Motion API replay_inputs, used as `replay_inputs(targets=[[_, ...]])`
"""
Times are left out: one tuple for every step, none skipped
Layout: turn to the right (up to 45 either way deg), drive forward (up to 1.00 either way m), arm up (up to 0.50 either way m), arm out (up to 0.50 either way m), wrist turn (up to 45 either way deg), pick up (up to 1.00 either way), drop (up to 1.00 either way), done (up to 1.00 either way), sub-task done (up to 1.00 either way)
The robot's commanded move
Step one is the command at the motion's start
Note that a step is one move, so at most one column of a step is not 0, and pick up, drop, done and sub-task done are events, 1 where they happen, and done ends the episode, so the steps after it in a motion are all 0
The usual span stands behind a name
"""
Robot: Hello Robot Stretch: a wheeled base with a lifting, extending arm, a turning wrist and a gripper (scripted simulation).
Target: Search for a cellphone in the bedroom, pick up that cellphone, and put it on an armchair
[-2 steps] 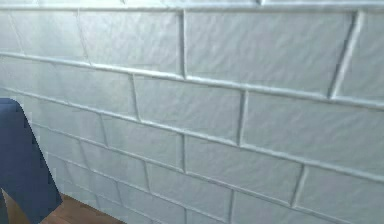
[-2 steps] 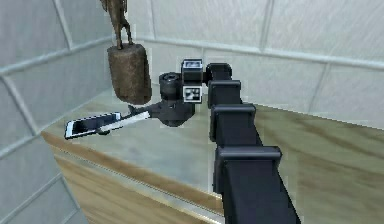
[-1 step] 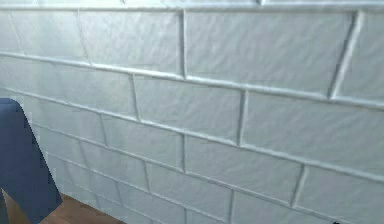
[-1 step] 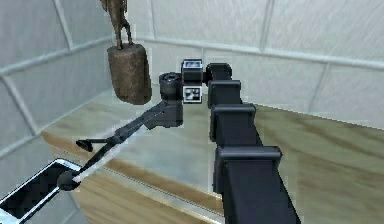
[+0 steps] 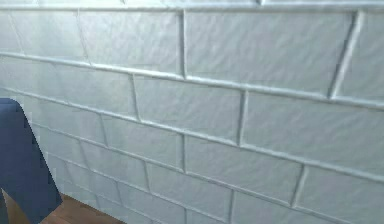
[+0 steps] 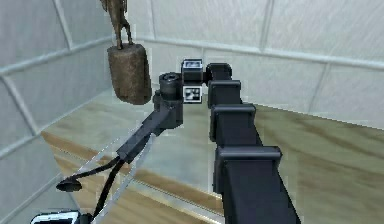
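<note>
Claw at arm side view's lower left, fingers pointing down-left at dark slab, probably the phone, at the bottom-left edge just beyond them; long axis cut off, hold and opening cannot be told.

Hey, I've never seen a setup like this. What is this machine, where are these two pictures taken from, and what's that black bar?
It's a wheeled robot with one arm. One picture looks ahead from the robot: a white brick wall, with something blue at the left. The other looks sideways, where the black bar, its arm, reaches over a wooden surface. The pincer at its end points toward a small dark thing at the bottom edge; I can't tell whether it holds anything. A brown statue stands near the wall.
</note>
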Motion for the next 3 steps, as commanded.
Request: replay_inputs(targets=[[0.0, 0.0, 0.0, -0.22, 0.0, 0.0, 0.0, 0.0, 0.0], [-45.0, 0.0, 0.0, 0.0, 0.0, 0.0, 0.0, 0.0, 0.0], [-24.0, 0.0, 0.0, 0.0, 0.0, 0.0, 0.0, 0.0, 0.0]])
